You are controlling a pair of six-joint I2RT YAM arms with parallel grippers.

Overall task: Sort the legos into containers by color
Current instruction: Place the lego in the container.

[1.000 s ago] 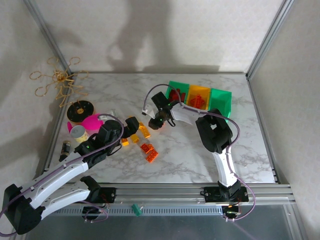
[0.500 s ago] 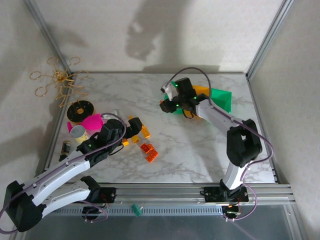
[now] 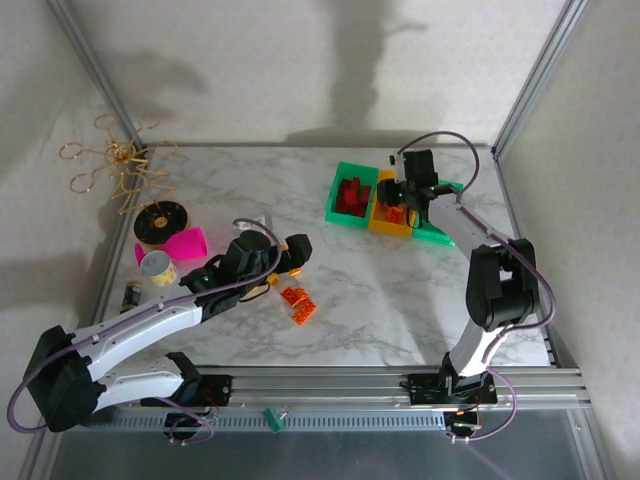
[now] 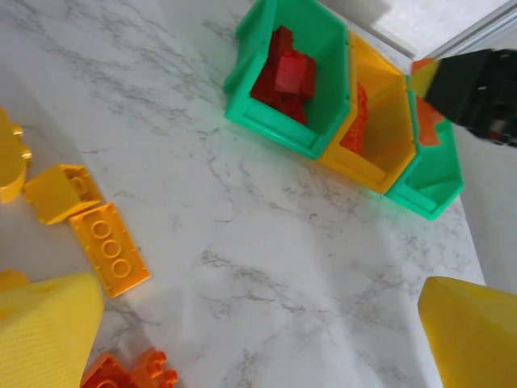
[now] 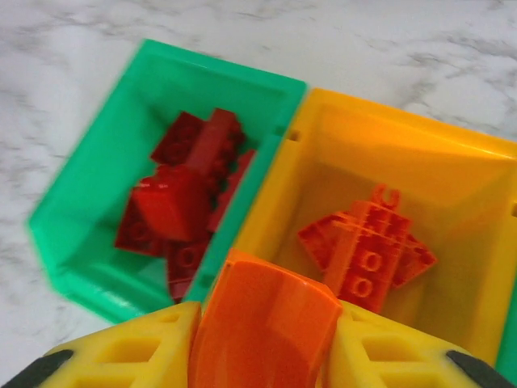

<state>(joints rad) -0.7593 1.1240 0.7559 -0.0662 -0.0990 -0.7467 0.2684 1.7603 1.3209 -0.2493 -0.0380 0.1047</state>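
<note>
Top external view: any print on the tin can beside the pink cup is too small to read. The stud lettering on the bricks is too blurred to read in both wrist views.

The right fingers hang over a row of three joined bins at the far right of the worktop, above the middle one. From the right wrist, their yellow pads are clenched on an orange curved brick, one pad on each side of it. That brick sits above the near wall where the left green bin meets the orange-yellow bin, apart from the bricks lying below.

The left green bin holds a heap of red bricks. The orange-yellow bin holds a cluster of orange bricks on its floor. The right green bin is mostly hidden by the arm, so I cannot tell what is in it.

The left fingers hover over loose bricks left of the worktop's middle, well apart from the bins. From the left wrist, their own yellow pads stand wide apart, released, with bare marble between them. Near the left pad two yellow bricks lie side by side. A few loose orange bricks show at the bottom edge.
</note>
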